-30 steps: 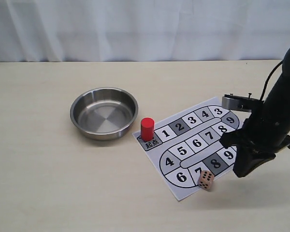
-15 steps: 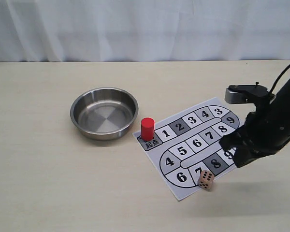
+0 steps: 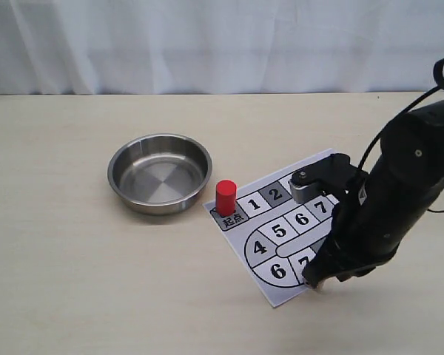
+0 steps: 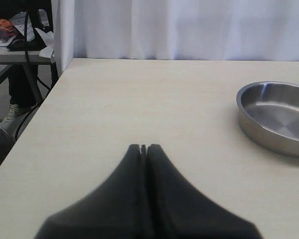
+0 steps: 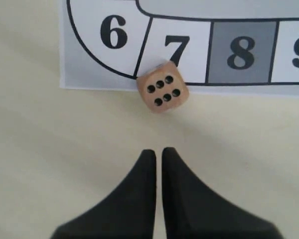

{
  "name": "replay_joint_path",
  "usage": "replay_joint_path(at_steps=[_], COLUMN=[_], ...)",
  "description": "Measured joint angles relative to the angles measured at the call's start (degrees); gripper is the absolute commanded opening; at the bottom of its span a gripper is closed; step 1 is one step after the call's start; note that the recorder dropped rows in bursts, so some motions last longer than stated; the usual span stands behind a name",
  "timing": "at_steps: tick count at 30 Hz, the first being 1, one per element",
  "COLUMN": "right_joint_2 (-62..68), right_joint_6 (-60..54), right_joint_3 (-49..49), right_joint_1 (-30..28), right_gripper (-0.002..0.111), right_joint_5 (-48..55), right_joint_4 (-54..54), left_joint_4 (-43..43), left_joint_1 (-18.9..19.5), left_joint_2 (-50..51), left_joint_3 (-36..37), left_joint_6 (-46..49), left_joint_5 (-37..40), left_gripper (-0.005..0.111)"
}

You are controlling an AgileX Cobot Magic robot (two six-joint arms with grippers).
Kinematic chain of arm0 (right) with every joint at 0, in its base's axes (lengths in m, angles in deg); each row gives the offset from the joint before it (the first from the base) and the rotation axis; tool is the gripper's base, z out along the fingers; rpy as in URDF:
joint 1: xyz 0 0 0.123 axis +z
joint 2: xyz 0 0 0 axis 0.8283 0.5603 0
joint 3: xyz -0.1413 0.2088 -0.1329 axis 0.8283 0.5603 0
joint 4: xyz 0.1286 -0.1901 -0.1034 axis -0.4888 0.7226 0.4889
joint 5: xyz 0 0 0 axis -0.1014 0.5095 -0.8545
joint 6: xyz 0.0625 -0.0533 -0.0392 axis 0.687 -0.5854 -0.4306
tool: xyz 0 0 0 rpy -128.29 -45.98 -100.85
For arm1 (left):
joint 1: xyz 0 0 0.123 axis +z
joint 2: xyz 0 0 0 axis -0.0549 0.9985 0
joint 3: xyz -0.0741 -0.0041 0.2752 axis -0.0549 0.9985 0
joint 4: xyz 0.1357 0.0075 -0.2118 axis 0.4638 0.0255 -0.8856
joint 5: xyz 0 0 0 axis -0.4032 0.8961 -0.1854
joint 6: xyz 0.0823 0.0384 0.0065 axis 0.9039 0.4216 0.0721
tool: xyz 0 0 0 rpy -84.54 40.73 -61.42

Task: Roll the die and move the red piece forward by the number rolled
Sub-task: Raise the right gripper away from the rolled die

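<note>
1. My left gripper hovers over the bare table. Its jaws are pressed together with nothing between them.
2. A round steel bowl sits ahead of those jaws and off to one side, well apart from them.
3. The red piece stands upright on the start square of the board, just beside square 1. It is between the bowl and my right arm, well apart from both sets of jaws.
4. The paper board lies flat on the table, with squares 6, 7, 8 and 9 running along the edge nearest my right jaws.
5. The die rests on that edge at square 7, partly over the border. It is just ahead of the right jaw tips and not touching them. The face toward the wrist camera shows 6 pips. In the exterior view my arm hides it.
6. My right gripper is down near the table. Its jaws are drawn together to a thin slit and hold nothing.
</note>
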Motion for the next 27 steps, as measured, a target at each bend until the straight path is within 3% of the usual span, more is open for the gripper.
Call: replay_joint_path(at_steps=[9,27], right_joint_2=[0.0,5.0], right_joint_6=[0.2,0.3], right_joint_3=[6.2,10.8], right_joint_1=[0.0,0.0], right_gripper=[0.004,0.004], right_joint_5=[-11.3,-16.5], right_joint_4=[0.6,0.6], left_joint_4=[0.0,0.0], left_joint_1=[0.0,0.0], left_joint_2=[0.0,0.0], left_joint_3=[0.0,0.0], left_joint_6=[0.0,0.0], left_joint_5=[0.0,0.0], left_gripper=[0.000,0.000])
